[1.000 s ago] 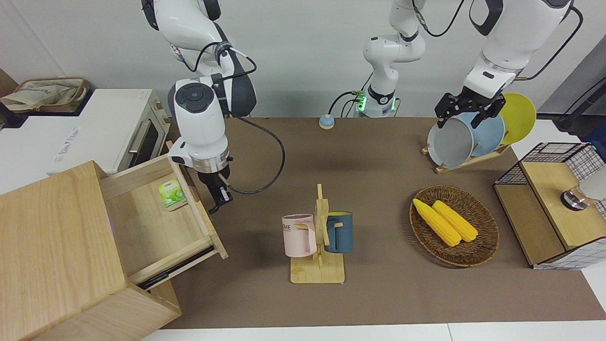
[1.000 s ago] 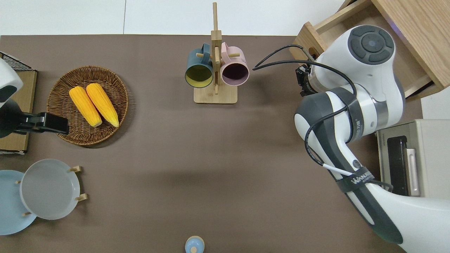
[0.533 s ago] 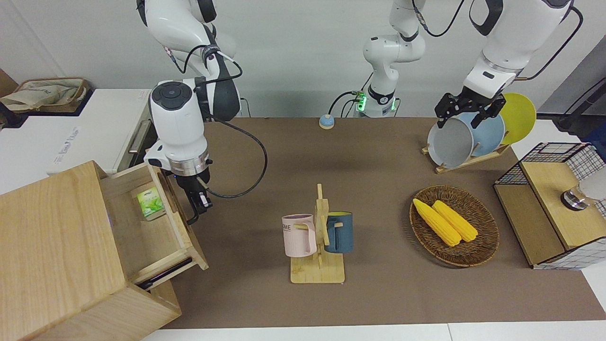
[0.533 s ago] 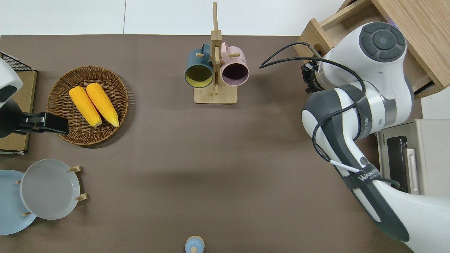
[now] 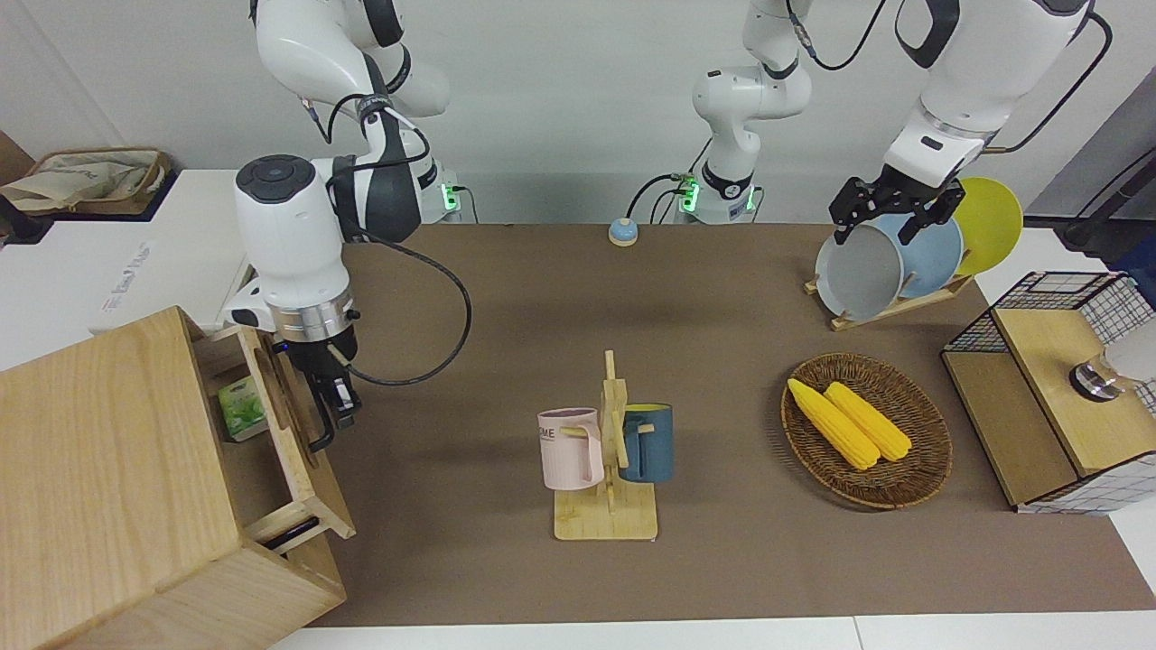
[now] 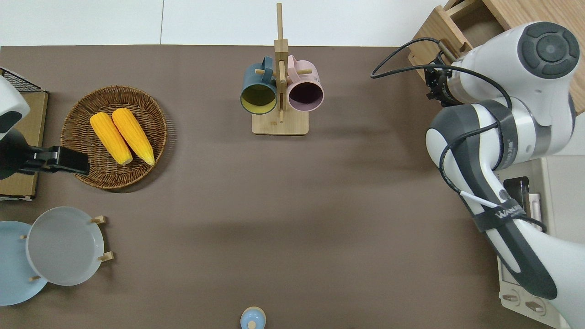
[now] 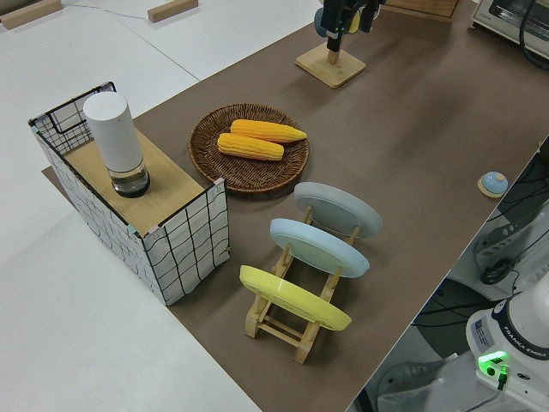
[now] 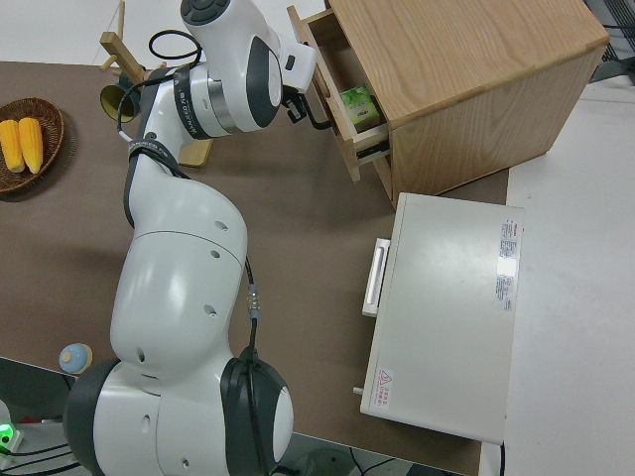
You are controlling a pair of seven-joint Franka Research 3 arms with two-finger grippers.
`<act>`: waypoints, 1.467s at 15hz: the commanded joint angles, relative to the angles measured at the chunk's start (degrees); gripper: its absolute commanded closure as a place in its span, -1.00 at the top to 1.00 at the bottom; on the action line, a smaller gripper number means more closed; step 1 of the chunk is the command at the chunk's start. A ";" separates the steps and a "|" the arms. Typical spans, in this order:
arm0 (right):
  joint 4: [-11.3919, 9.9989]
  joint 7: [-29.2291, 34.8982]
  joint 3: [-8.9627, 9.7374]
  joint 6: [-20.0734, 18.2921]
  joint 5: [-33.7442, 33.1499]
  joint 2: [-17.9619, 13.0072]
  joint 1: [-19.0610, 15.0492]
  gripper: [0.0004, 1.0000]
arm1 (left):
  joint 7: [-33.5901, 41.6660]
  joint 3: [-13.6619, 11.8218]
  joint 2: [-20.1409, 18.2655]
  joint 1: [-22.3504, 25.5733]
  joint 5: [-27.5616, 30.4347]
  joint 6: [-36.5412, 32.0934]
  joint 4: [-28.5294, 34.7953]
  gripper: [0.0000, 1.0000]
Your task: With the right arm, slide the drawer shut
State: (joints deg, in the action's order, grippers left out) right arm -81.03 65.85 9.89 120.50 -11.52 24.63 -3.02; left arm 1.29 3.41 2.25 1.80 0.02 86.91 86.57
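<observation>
You saw right arm (image 5: 289,235): white shells, black joint bands, silver wrist ring, looping black cable, black gripper (image 5: 332,411). Left arm (image 5: 957,81): white, black cable.

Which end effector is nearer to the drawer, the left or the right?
The right. The right end effector is at the front panel of the drawer; the left arm is parked at the table's opposite end.

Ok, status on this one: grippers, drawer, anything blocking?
Right gripper at the drawer front by its handle. Drawer part open, green packet inside. Left arm parked. Nothing seen in the way.
</observation>
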 commanded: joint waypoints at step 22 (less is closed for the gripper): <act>0.52 -14.44 2.50 7.46 -0.78 1.65 -8.58 -1.00 | 0.55 0.37 0.65 0.22 -0.98 -1.13 -1.49 0.99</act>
State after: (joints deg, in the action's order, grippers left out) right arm -81.28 55.47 11.97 125.13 -11.50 25.21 -9.15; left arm 1.29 3.41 2.25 1.80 0.02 86.91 86.57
